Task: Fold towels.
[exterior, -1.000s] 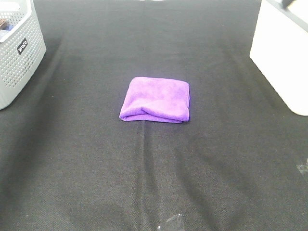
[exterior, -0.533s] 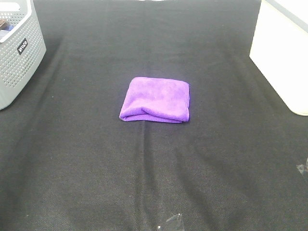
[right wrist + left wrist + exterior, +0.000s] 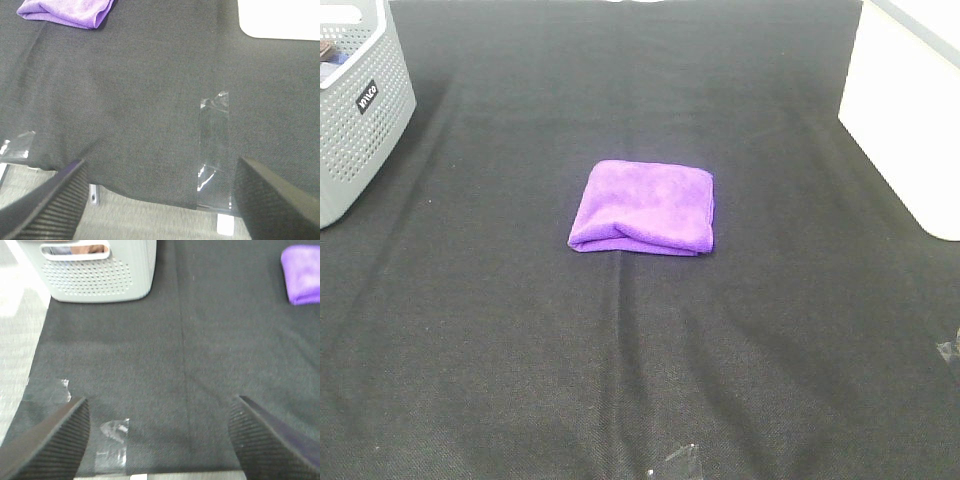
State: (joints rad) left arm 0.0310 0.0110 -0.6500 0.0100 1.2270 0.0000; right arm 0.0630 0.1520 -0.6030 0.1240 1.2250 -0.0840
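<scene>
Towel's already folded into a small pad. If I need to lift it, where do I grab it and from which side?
Probably best to pinch the purple towel at its near edge, where the layers roll into a thick lip, coming from above on the camera side. That edge bunches up off the black cloth, so the fingers can catch every layer. Both grippers, left and right, are open and well clear.

A: L gripper (image 3: 160, 440)?
B: Fingers (image 3: 47, 445) spread wide, nothing between, hovering high over the worktop (image 3: 175, 365) edge.
A: R gripper (image 3: 160, 200)?
B: Same: fingers (image 3: 270, 200) wide apart, empty, above the worktop's edge. Neither arm shows in the high cam, so arm pose is prob. pulled back; can't confirm.
</scene>
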